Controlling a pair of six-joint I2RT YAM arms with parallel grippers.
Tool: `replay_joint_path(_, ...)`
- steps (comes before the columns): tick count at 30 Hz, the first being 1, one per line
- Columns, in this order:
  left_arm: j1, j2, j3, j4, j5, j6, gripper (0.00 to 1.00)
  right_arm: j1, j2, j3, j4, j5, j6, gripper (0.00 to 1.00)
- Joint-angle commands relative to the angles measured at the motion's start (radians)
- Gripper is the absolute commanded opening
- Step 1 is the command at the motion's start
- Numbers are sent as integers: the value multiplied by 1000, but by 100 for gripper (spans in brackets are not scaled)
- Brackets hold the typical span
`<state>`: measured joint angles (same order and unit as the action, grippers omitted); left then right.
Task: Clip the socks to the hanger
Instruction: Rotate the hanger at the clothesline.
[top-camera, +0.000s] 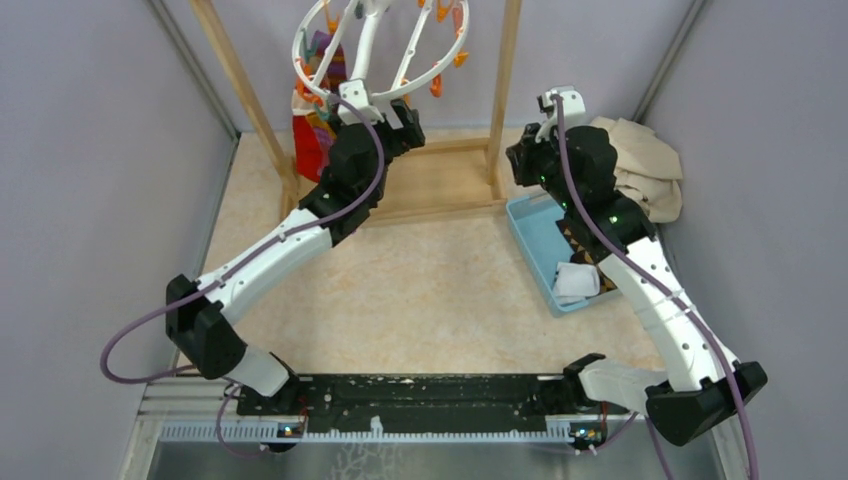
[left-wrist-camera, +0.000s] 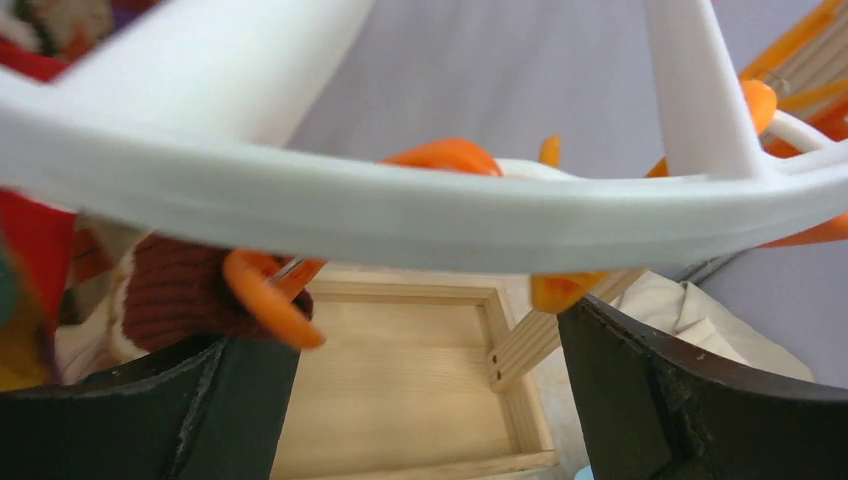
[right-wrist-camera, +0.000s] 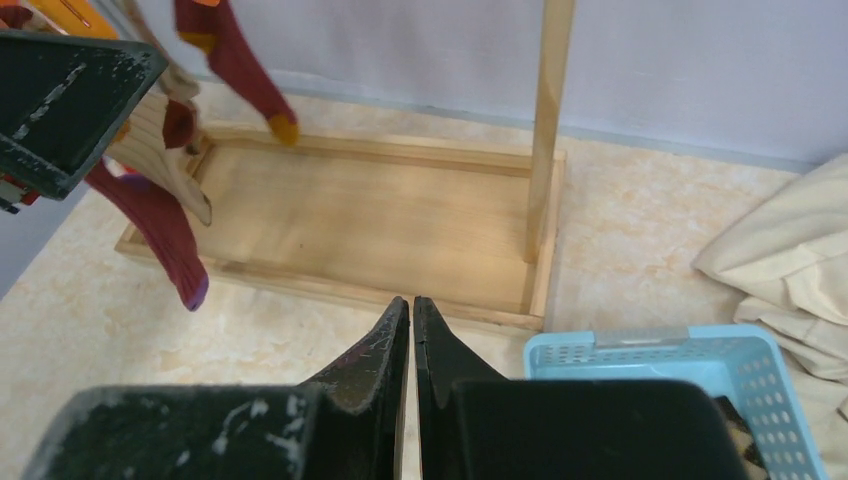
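Observation:
The white ring hanger (top-camera: 378, 62) hangs from the wooden frame, with orange pegs (top-camera: 437, 85) on it. Several socks (top-camera: 312, 128), red and patterned, hang from its left side. My left gripper (top-camera: 374, 108) is open at the ring's near rim. In the left wrist view the ring (left-wrist-camera: 400, 212) crosses just above my spread fingers (left-wrist-camera: 240, 400), with an orange peg (left-wrist-camera: 262, 296) on a dark red ribbed sock (left-wrist-camera: 178, 292). My right gripper (top-camera: 553, 104) is shut and empty, held up high near the frame's right pole. Dark red socks (right-wrist-camera: 152, 226) hang at its left.
The wooden frame has two poles (top-camera: 503, 90) and a flat base tray (right-wrist-camera: 370, 215). A light blue basket (top-camera: 535, 228) to the right holds a white sock (top-camera: 576, 281) and a brown-diamond sock (top-camera: 583, 247). A big beige cloth (top-camera: 645, 165) lies behind it. Grey walls close in on both sides.

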<state>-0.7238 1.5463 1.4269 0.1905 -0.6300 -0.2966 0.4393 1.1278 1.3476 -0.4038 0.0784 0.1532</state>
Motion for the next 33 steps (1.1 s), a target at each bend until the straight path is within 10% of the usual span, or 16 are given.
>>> replay_joint_path(1,8,-111,-55,-28,-87,6,99,-8,26,12,97,-86,23,6)
replay_joint_path(33,208,-271,-148,-181,147,-31,99,-5,305,154,571,-630,84,42)
